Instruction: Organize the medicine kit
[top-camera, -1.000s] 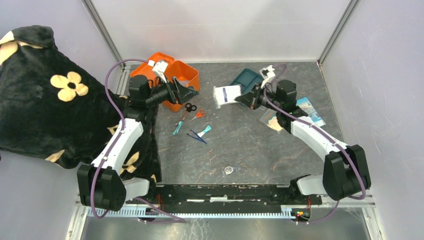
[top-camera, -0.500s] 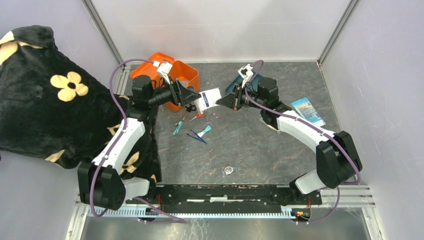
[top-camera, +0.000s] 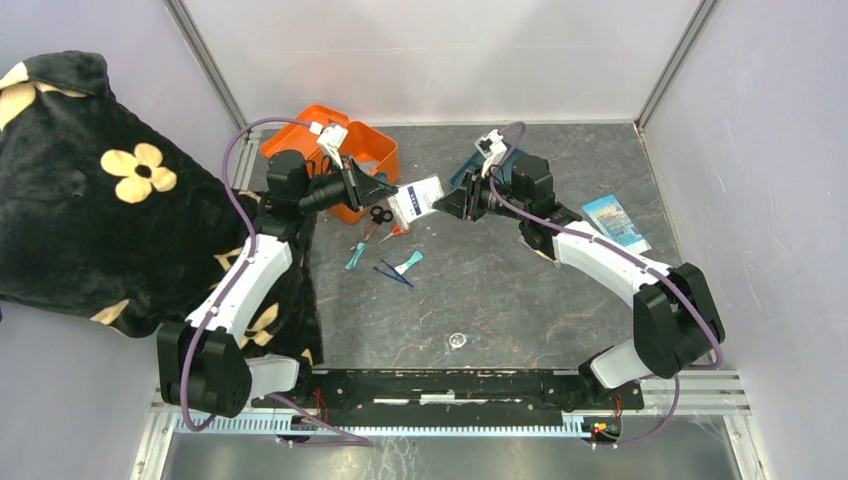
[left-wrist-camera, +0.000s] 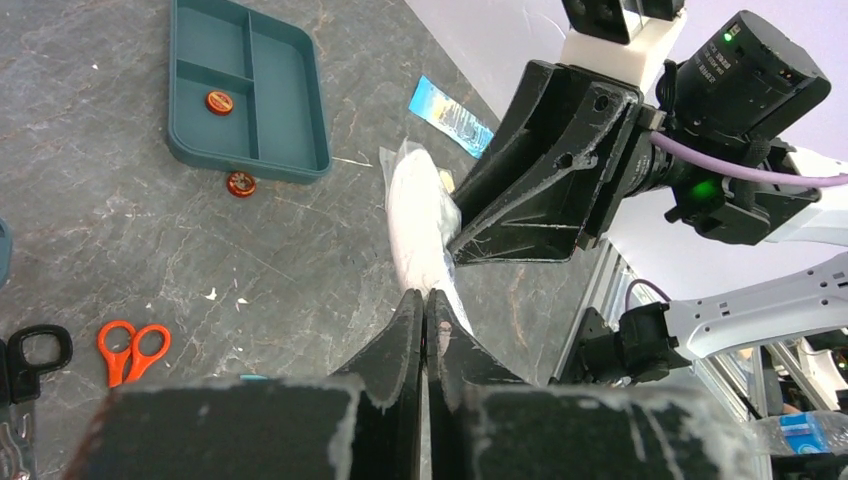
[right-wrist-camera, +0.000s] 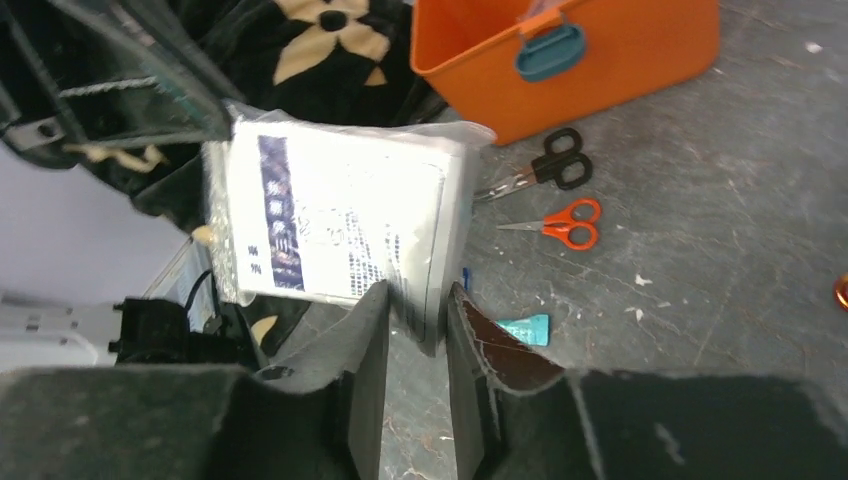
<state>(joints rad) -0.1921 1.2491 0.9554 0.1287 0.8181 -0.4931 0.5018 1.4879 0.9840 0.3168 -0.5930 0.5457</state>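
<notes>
Orange and lid-open, the medicine kit (top-camera: 375, 150) sat on the dark stone-patterned surface (top-camera: 500, 290) just behind and outboard of the left fingers (left-wrist-camera: 421, 320), well nearer to them than to the right fingers (top-camera: 450, 203). Between the two arms hung a white plastic-wrapped packet (top-camera: 418, 200), its long axis running roughly from one set of fingers to the other, clear of the surface.

The left fingers were pressed tight together on the film at the packet's near edge. The right fingers stood slightly parted astride the opposite edge, and whether they bore on it could not be told.

The left arm reached forward with its wrist turned level toward the middle. The right arm stretched well across from its own side, wrist level too, the two sets of fingers nearly tip to tip.

Black scissors (right-wrist-camera: 545, 165) and orange scissors (right-wrist-camera: 565, 222) lay below the packet, and a teal compartment tray (left-wrist-camera: 250, 90) lay behind the right fingers. Carrying the packet home looked a short swing back for the left arm.
</notes>
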